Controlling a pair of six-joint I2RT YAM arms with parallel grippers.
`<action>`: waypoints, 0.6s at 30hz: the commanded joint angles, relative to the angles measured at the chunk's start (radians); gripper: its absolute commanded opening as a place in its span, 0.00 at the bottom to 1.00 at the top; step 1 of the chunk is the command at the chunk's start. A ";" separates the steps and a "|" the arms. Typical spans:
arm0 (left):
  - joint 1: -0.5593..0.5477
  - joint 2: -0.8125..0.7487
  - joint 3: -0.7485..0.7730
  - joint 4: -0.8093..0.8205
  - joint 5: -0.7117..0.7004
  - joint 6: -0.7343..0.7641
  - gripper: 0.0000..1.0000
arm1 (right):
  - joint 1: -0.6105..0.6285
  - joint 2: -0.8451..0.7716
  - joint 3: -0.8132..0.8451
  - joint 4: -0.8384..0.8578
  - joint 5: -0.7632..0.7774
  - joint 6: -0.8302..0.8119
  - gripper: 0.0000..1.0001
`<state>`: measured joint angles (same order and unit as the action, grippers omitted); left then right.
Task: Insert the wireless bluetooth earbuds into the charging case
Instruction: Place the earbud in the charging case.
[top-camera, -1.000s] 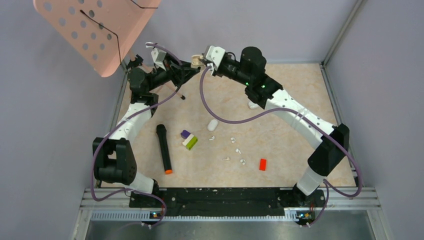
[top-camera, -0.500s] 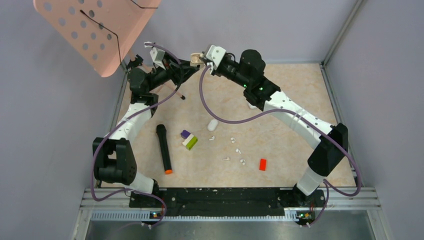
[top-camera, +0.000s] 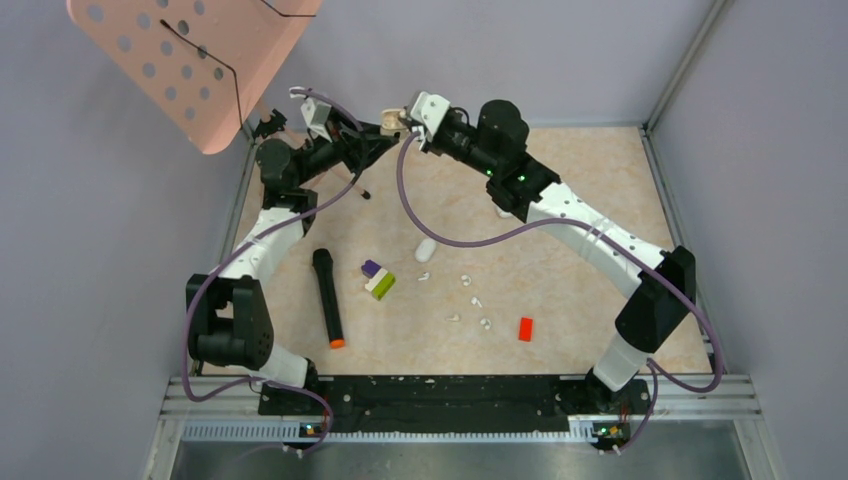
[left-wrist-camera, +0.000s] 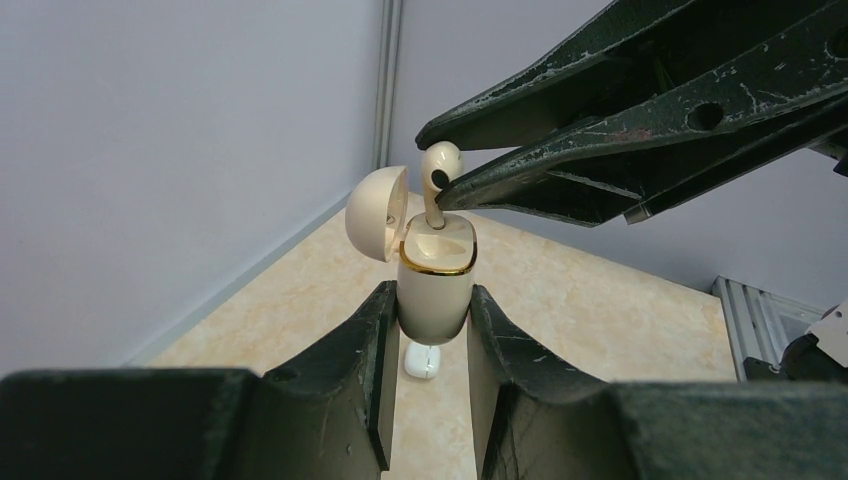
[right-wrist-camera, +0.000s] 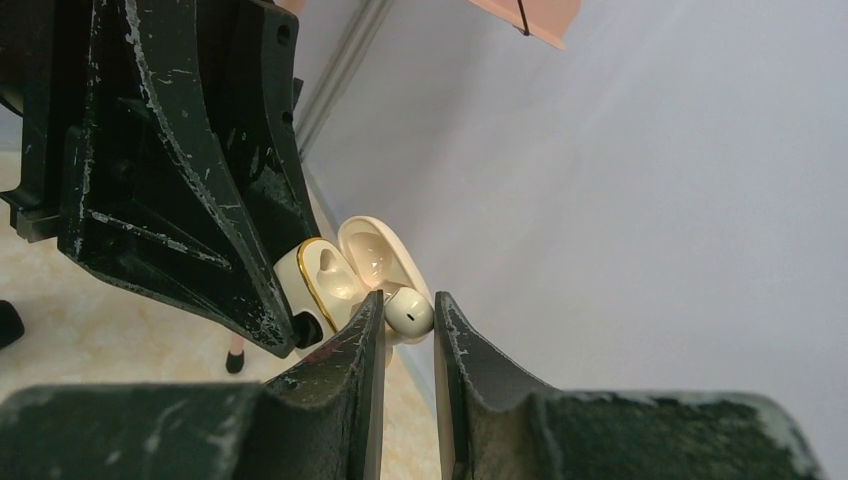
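My left gripper (left-wrist-camera: 432, 300) is shut on a cream charging case (left-wrist-camera: 435, 285) with a gold rim, held upright in the air with its lid (left-wrist-camera: 378, 212) open. My right gripper (right-wrist-camera: 408, 315) is shut on a cream earbud (right-wrist-camera: 408, 310). The earbud's stem (left-wrist-camera: 436, 205) points down into the case's opening, with its head above the rim. In the top view both grippers meet at the back (top-camera: 392, 122). Several tiny white earbuds (top-camera: 476, 300) lie loose on the table.
Two white pebble cases (top-camera: 426, 250) (top-camera: 506, 210) lie mid-table. A black microphone (top-camera: 327, 297), a purple-green brick (top-camera: 378, 280) and a red brick (top-camera: 525, 328) lie nearer the front. A pink perforated panel (top-camera: 190, 60) hangs at the back left.
The right arm has edged slightly left. Both grippers stay together at the case with the same holds.
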<state>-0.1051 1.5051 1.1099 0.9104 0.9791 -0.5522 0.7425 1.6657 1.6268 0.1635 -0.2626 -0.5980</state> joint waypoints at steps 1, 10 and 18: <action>0.005 -0.036 -0.001 0.077 -0.017 -0.005 0.00 | 0.017 -0.025 0.025 -0.049 -0.020 0.023 0.13; 0.005 -0.029 -0.003 0.083 -0.013 -0.006 0.00 | 0.017 -0.016 0.071 -0.112 -0.006 0.057 0.24; 0.004 -0.019 -0.011 0.097 0.004 -0.013 0.00 | 0.017 0.005 0.126 -0.159 -0.001 0.088 0.33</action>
<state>-0.1043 1.5051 1.1004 0.9268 0.9825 -0.5526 0.7433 1.6657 1.6855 0.0338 -0.2581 -0.5468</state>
